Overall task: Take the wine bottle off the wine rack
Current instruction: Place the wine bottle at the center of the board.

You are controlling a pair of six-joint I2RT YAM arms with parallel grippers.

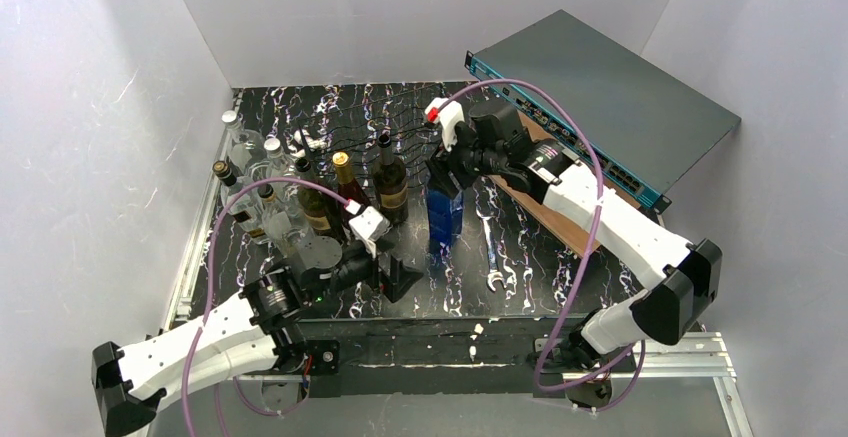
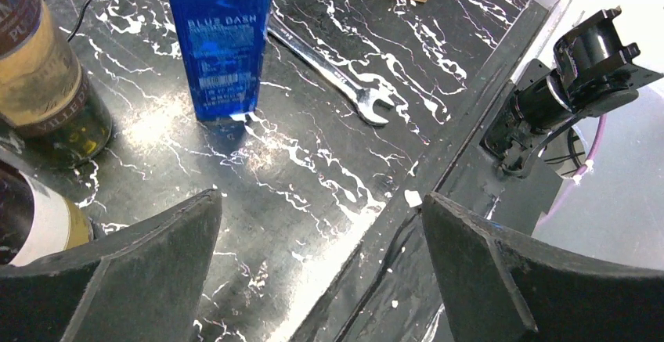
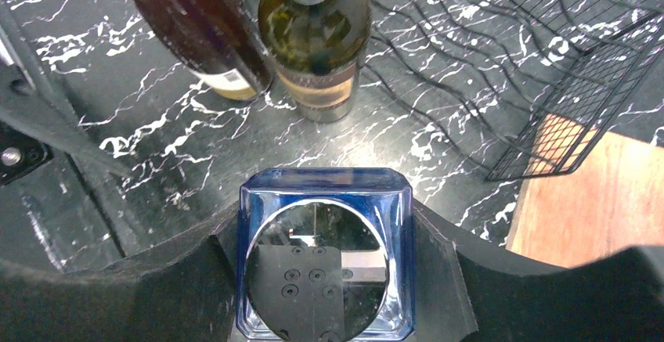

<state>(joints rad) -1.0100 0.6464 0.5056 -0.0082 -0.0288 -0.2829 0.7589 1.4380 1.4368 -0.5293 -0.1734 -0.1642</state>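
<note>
From above, the blue bottle (image 1: pixel 445 212) stands upright on the bench (image 1: pixel 520 247), in front of the rack (image 1: pixel 400 135) and off it. The right gripper (image 1: pixel 450 169) is over its top, and the left gripper (image 1: pixel 392 275) sits low nearby. Left wrist: its fingers (image 2: pixel 141 271) are spread wide on nothing, the blue bottle (image 2: pixel 219 37) well ahead. Right wrist: the fingers (image 3: pixel 176 287) press both flat sides of the blue bottle (image 3: pixel 325 181), apparently clamped, though the contact edge is dark. It is likely glass: heavy, rigid, slick, breakable. The flat faces at the square shoulder give the surest hold.
</note>
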